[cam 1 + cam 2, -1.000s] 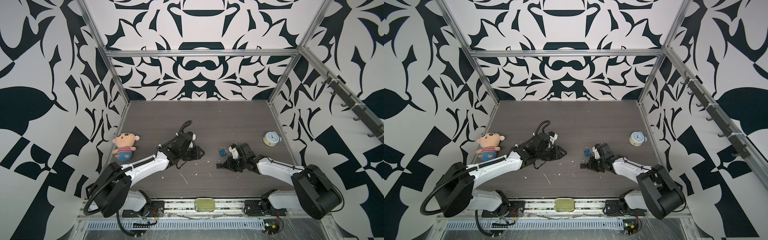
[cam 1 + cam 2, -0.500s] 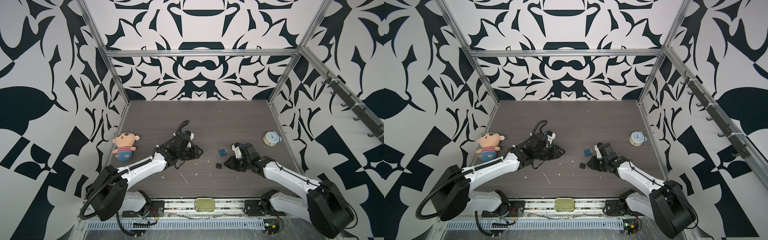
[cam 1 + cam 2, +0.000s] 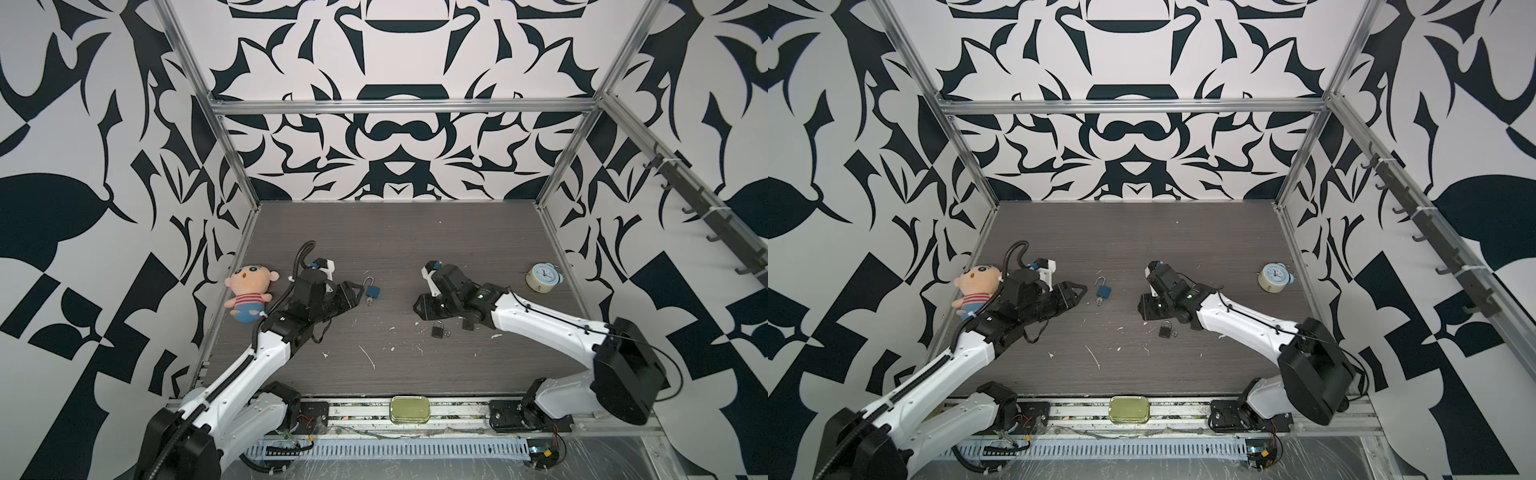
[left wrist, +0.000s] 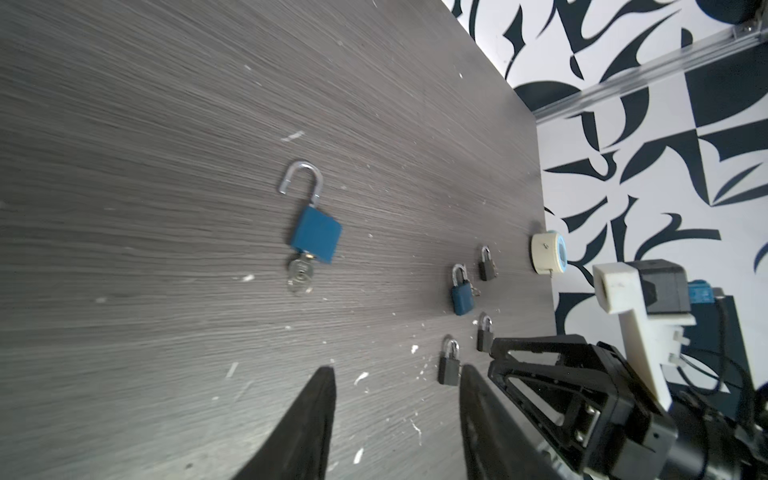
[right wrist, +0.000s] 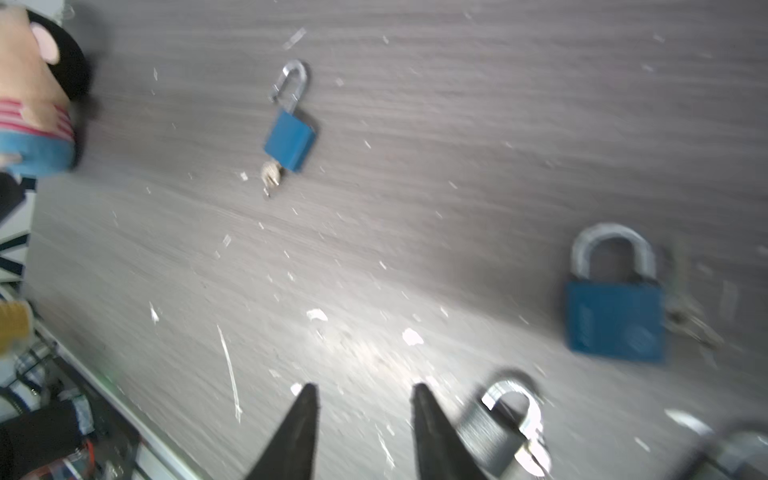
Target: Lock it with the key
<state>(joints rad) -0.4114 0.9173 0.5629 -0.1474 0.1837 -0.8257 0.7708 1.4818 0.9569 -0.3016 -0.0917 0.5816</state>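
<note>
Your left pincer (image 3: 358,295) and right pincer (image 5: 363,390) are partly open and empty; grip the blue padlock (image 3: 373,292), at 3 o'clock from the left one, by its flat body, probably hard and slippery.

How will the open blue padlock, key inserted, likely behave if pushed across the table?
It probably slides rather than rolls: the open blue padlock lies flat on its broad face. Its freed shackle may swing or snag. The protruding key could make it pivot.

White arm shells (image 3: 540,327), black joints (image 3: 623,374), ribbed black cable (image 3: 296,266), black pointed claw fingers (image 4: 309,428).
</note>
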